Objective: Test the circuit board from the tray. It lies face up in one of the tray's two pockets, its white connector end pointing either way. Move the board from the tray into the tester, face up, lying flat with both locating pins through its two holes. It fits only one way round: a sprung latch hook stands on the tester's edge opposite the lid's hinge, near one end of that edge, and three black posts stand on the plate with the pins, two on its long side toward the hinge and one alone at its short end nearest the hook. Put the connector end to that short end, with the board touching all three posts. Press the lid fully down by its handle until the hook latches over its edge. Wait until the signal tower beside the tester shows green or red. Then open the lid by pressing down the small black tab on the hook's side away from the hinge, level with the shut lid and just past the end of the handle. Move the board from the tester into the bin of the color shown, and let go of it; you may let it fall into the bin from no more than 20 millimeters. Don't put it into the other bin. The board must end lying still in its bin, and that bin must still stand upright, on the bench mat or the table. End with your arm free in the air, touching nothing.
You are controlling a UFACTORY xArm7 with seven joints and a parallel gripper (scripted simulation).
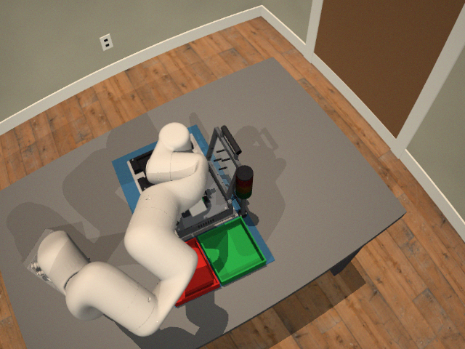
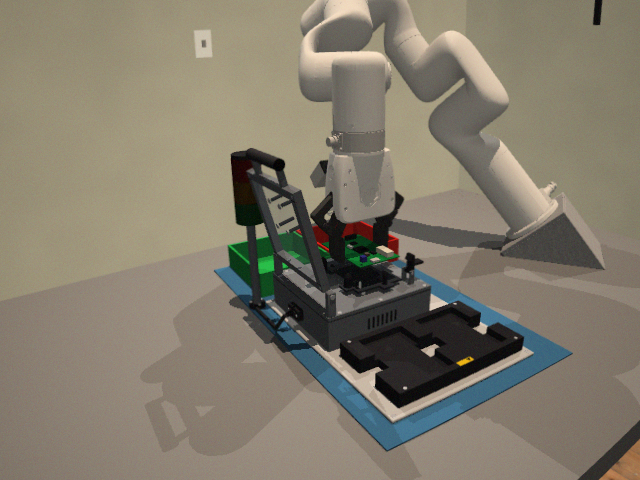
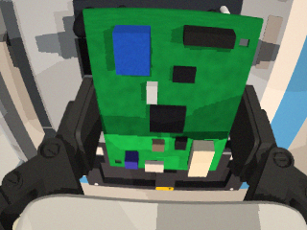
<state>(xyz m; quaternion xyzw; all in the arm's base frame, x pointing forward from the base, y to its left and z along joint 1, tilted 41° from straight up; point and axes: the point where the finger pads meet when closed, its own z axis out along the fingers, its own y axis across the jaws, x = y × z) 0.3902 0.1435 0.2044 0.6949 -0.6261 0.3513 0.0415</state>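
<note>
1. Nearest you in the exterior view, the black tray (image 2: 449, 356) sits on the blue mat (image 2: 542, 356), and both of its pockets look vacant. I judge the pick from the tray to be done.
2. Just behind the tray stands the grey tester (image 2: 361, 315). Its lid (image 2: 310, 237) is tipped up and open, with the handle (image 2: 266, 159) at the top. The latch hook (image 2: 410, 260) stands on the far edge, toward the tray end.
3. Over the tester's plate, the jaws grip the green board (image 2: 361, 251) by its two long edges. The board hangs face up and about level, close above the plate but not yet seated on it. You cannot tell from here whether the holes line up with the pins.
4. The board's long axis runs along the tester's length, between the tray end and the bin end. Its white connector (image 2: 385, 251) is at the end toward the hook, which looks like the right way round.
5. Farther back, the red bin (image 2: 393, 239) and the green bin (image 2: 248, 258) stand upright. The signal tower (image 2: 241, 191) beside the lid shows no bright light.
6. You still have to do the following:
   - lower the board onto the pins and against the three posts, then let go;
   - press the lid down until it latches;
   - wait for the colour;
   - press the tab, lift the board out and put it in the matching bin;
   - raise the arm clear of the desk (image 2: 103, 335).
</note>
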